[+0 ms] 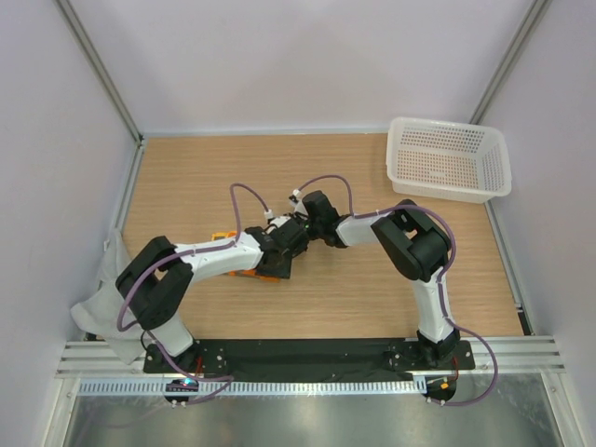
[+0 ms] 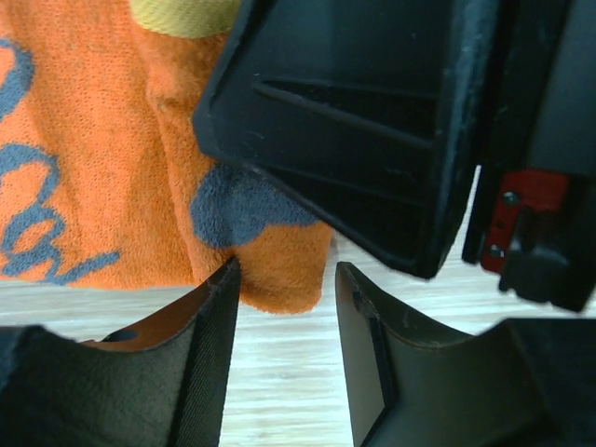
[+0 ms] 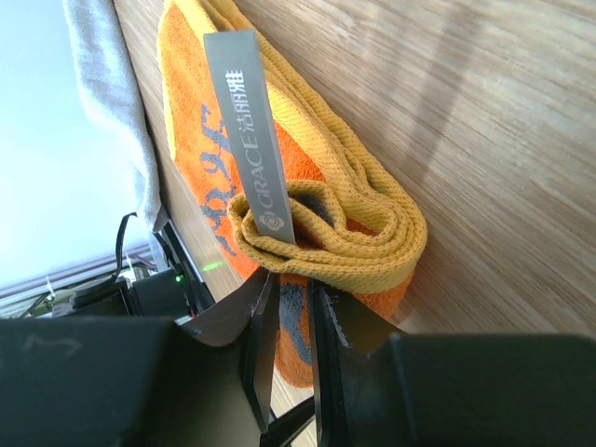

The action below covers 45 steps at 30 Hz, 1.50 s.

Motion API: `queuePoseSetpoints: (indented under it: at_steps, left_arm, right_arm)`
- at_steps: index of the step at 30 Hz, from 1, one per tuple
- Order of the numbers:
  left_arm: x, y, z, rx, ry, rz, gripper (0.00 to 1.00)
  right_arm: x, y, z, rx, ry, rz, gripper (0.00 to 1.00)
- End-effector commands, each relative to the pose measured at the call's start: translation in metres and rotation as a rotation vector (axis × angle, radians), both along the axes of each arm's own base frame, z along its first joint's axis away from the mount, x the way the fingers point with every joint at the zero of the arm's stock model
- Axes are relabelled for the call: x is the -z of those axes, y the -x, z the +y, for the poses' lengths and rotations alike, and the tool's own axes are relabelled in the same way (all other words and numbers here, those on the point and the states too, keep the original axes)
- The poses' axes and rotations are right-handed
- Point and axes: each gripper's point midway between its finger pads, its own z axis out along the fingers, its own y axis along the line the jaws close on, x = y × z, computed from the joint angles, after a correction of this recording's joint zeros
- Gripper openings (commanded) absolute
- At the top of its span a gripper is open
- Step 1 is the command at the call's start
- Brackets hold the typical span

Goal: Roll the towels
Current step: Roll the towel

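The orange towel (image 1: 244, 274) lies partly rolled on the wooden table, mostly hidden under both grippers in the top view. In the right wrist view its yellow edge (image 3: 363, 233) coils round itself and a grey tag (image 3: 244, 121) lies across it. My right gripper (image 3: 293, 284) (image 1: 296, 235) is shut on a fold of the orange towel (image 3: 298, 326). My left gripper (image 2: 286, 270) (image 1: 277, 263) stands open with the orange towel's (image 2: 102, 158) folded end between its fingertips. The grey towel (image 1: 98, 303) hangs off the table's left edge.
A white perforated basket (image 1: 447, 160) stands at the back right corner. The right gripper's black body (image 2: 372, 121) sits close above the left fingers. Walls enclose the table on three sides. The grey towel (image 3: 107, 84) lies to the left of the orange one.
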Motion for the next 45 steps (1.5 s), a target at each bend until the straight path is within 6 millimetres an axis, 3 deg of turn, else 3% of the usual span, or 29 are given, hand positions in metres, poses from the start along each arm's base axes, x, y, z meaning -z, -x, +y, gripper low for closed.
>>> queuePoseSetpoints:
  at_steps: [1,8,14,18,21,35,45]
  left_arm:
    - [0.0,-0.007,-0.006,0.023,-0.023,-0.036,0.48]
    - [0.017,0.001,-0.003,0.038,-0.097,0.022,0.52]
    - [0.024,0.005,0.003,0.036,-0.126,0.046,0.3]
    - [0.027,0.006,0.002,0.049,-0.129,0.061,0.08]
    - [0.027,0.006,0.001,0.058,-0.124,0.058,0.0]
    - [0.029,0.008,-0.007,0.096,-0.056,0.046,0.0]
    - [0.03,0.009,-0.007,0.1,-0.021,0.04,0.0]
  right_arm:
    - [0.006,0.002,-0.01,0.015,0.038,0.005,0.26]
    - [0.003,0.001,-0.013,0.016,0.031,0.006,0.26]
    - [0.003,0.002,-0.02,0.017,0.028,0.018,0.26]
    - [0.005,0.001,-0.025,0.023,0.028,0.026,0.26]
    - [0.004,0.001,-0.026,0.023,0.026,0.03,0.26]
    - [0.005,-0.029,-0.044,0.046,0.044,0.038,0.27]
    - [0.0,-0.046,-0.042,0.047,0.079,0.027,0.27]
